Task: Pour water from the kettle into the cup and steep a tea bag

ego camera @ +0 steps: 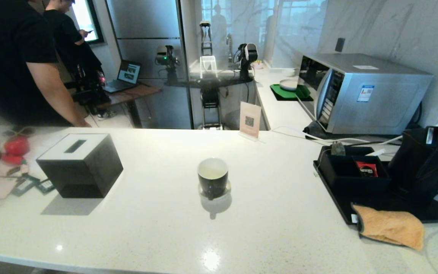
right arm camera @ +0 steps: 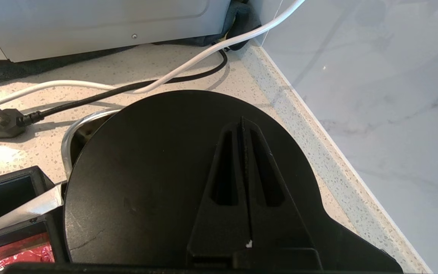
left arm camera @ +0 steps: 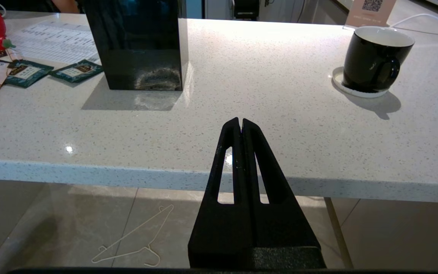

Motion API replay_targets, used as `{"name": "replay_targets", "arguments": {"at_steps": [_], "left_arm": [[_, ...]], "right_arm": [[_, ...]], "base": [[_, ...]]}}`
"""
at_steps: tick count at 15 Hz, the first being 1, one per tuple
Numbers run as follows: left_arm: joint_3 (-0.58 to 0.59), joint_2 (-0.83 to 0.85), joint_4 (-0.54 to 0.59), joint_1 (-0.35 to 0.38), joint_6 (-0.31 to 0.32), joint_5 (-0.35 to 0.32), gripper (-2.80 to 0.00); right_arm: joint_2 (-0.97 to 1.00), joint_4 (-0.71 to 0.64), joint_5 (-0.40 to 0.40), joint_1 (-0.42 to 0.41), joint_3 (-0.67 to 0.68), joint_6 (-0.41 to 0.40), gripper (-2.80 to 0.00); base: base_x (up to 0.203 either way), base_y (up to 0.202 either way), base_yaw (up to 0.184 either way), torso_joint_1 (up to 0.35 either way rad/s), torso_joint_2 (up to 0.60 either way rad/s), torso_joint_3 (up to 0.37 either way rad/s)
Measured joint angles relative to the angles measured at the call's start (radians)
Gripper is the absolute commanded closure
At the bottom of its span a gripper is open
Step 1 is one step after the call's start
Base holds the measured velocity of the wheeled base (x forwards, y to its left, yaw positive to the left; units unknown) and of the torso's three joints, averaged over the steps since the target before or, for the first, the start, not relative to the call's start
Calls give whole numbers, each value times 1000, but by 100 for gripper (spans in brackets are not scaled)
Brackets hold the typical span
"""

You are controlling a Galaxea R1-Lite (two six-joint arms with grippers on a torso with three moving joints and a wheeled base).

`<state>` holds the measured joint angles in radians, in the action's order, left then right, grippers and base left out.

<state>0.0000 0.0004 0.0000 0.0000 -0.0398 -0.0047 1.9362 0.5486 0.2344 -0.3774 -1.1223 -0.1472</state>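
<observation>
Right gripper (right arm camera: 242, 121): fingers pressed together, holding nothing, poised over the closed lid of the kettle (right arm camera: 173, 167); in the head view the arm shows dark at the far right edge, above the kettle (ego camera: 420, 163). Left gripper (left arm camera: 240, 122): closed and empty, parked just off the near edge of the counter (left arm camera: 219, 125), low centre of its own view.

Kettle: right side of the head frame, upright on a black tray (ego camera: 340, 209), long axis vertical. Judged heavy if filled, rigid, matte and not slippery; best taken by the side handle, which seems to lie toward the right edge of the frame, though the arm partly masks it. Spout direction cannot be told.

Cup (ego camera: 213, 177): centre of the head frame on a small white coaster, upright, mouth up, handle toward the lower edge. Judged ceramic, light, breakable, easy to nudge.

Tea bag (ego camera: 337, 148): small grey-green pouch at the far rim of the tray's box, right of centre. Judged light, limp; lift by pouch or string.

Orange cloth (ego camera: 390, 226): lower right, on the tray's near corner.
</observation>
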Motion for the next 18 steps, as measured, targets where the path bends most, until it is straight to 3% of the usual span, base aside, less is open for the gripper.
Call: {"name": "replay_targets", "arguments": {"at_steps": [18], "left_arm": [[0,0,0,0,0,0,0]], "right_arm": [[-118,-6,-25,2,12,0,0]], "base": [[0,0,0,0,0,0]]}}
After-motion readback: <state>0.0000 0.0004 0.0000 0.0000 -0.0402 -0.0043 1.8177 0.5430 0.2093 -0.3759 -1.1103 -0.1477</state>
